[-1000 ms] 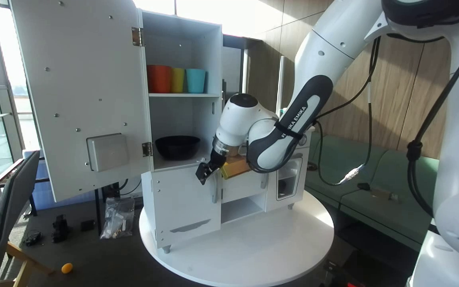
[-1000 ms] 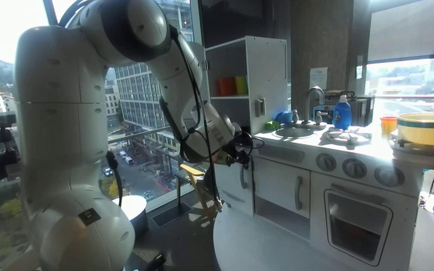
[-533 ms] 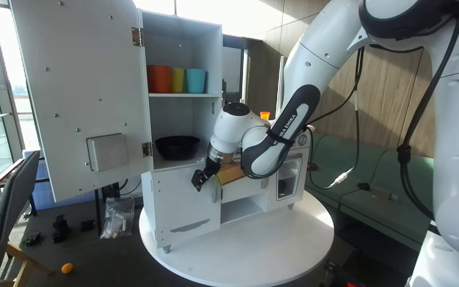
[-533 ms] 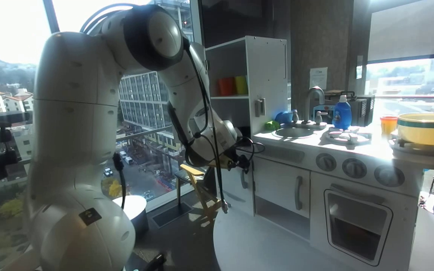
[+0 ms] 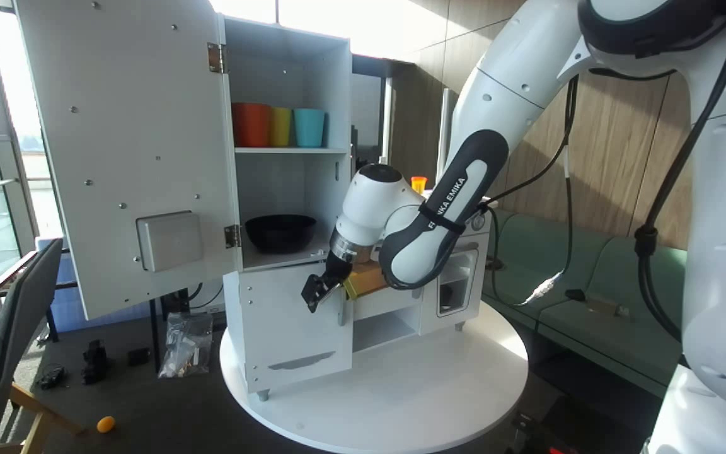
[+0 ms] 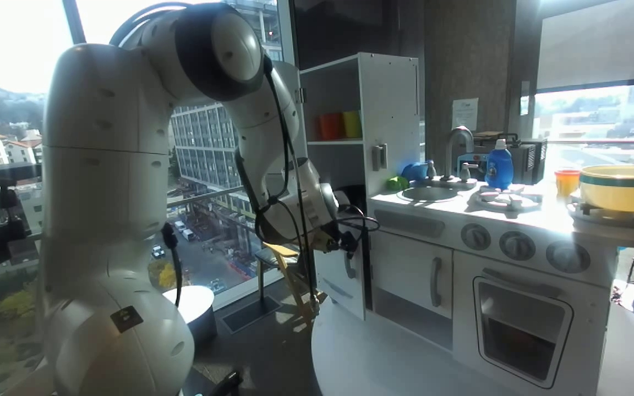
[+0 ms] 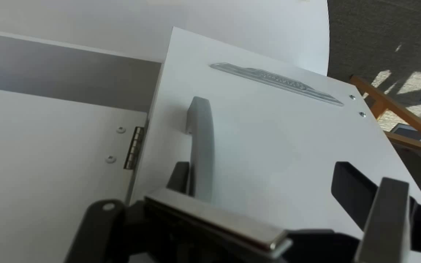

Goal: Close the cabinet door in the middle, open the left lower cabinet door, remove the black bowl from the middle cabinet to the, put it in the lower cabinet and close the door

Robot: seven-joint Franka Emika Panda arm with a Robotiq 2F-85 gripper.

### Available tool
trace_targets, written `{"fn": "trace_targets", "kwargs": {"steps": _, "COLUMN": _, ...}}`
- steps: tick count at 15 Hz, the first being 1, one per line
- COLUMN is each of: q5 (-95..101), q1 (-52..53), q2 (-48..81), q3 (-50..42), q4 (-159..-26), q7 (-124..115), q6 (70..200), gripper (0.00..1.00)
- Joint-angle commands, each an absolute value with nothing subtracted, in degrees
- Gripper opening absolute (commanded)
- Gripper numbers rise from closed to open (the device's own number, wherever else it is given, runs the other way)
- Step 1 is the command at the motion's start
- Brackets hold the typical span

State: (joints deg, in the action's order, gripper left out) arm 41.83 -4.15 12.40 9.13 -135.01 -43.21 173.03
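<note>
The black bowl [image 5: 281, 233] sits in the middle compartment of the tall white cabinet, mostly hidden in the other exterior view. The upper cabinet door [image 5: 123, 157] stands wide open. The lower left door [image 5: 293, 340] is slightly ajar; a dark gap shows along its handle-side edge in an exterior view [image 6: 343, 286]. My gripper [image 7: 260, 177] is open at this door. In the wrist view one finger is on the inner side of the grey handle [image 7: 203, 146], very close to it; contact is unclear. The other finger is far off across the door front. The gripper also shows in an exterior view [image 5: 316, 293].
Red, yellow and blue cups [image 5: 309, 128] stand on the upper shelf. Right of the lower door are the middle door [image 6: 410, 264] and the oven [image 6: 526, 324]. A sink [image 6: 430, 192], a blue bottle [image 6: 499, 165] and a yellow pot [image 6: 625, 187] are on the counter. The round white table [image 5: 394, 403] bears the kitchen.
My gripper has moved down and away from the cabinet front. The lower left door, flush before, now stands slightly out with a gap. The bowl and upper door have not moved.
</note>
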Motion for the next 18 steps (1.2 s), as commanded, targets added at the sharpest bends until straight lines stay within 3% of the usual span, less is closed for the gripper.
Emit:
{"fn": "trace_targets", "kwargs": {"steps": 1, "q5": 25.9, "q1": -13.9, "q2": 10.3, "q3": 23.5, "q4": -141.8, "q7": -27.6, "q6": 174.8, "gripper": 1.0}}
{"fn": "trace_targets", "kwargs": {"steps": 4, "q5": 12.6, "q1": -18.7, "q2": 5.8, "q3": 31.6, "q4": -142.1, "q7": -17.5, "q6": 159.1, "gripper": 1.0}}
{"fn": "trace_targets", "kwargs": {"steps": 5, "q5": 13.0, "q1": -17.7, "q2": 3.0, "q3": 29.9, "q4": -143.2, "q7": -18.4, "q6": 154.4, "gripper": 1.0}}
{"fn": "trace_targets", "kwargs": {"steps": 6, "q5": 8.3, "q1": -8.5, "q2": 0.4, "q3": 21.4, "q4": -143.2, "q7": -15.1, "q6": 149.9, "gripper": 1.0}}
{"fn": "trace_targets", "kwargs": {"steps": 12, "q5": 15.3, "q1": -3.0, "q2": -12.1, "q3": 10.9, "q4": -140.6, "q7": -18.4, "q6": 124.6, "gripper": 1.0}}
{"fn": "trace_targets", "kwargs": {"steps": 18, "q5": 17.9, "q1": -2.7, "q2": -11.4, "q3": 7.6, "q4": -134.4, "q7": -20.3, "q6": 126.1, "gripper": 1.0}}
